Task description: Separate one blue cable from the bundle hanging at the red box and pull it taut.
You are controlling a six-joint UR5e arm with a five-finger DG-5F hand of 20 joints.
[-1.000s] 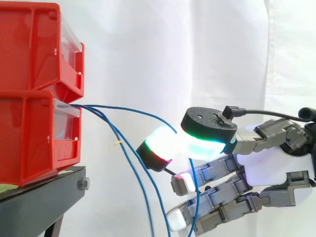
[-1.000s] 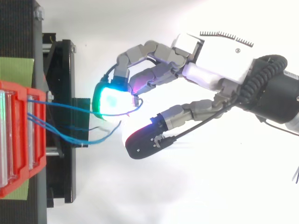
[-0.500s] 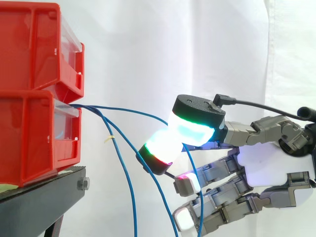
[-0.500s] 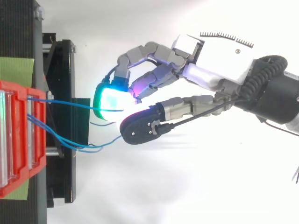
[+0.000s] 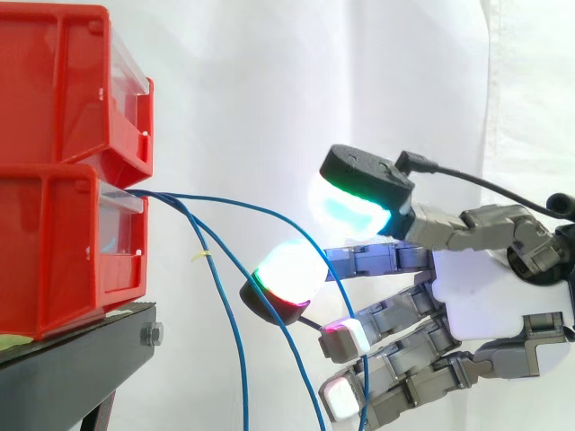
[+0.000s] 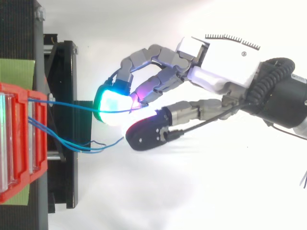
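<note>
Two red bins are sitting stacked on a black stand at the left, in front of a white curtain. A bundle of cables is coming out of the gap between them. One blue cable is arching away from the rest, running right in a shallow curve toward the hand, which is reaching in from the right. In the side view this cable is passing through the gap between the thumb pad above and the foremost finger pad below. It is then lying over that outstretched finger and dropping down past the lower fingers. From above, the same cable is crossing the glowing finger pad. The hand is standing spread, with the thumb pad lifted clear of the finger pad, so the two are not squeezing the cable. The other blue cables are hanging slack, one in front of the foremost finger and the rest to the left of the hand, well apart from its thumb, and falling below the stand's edge.
</note>
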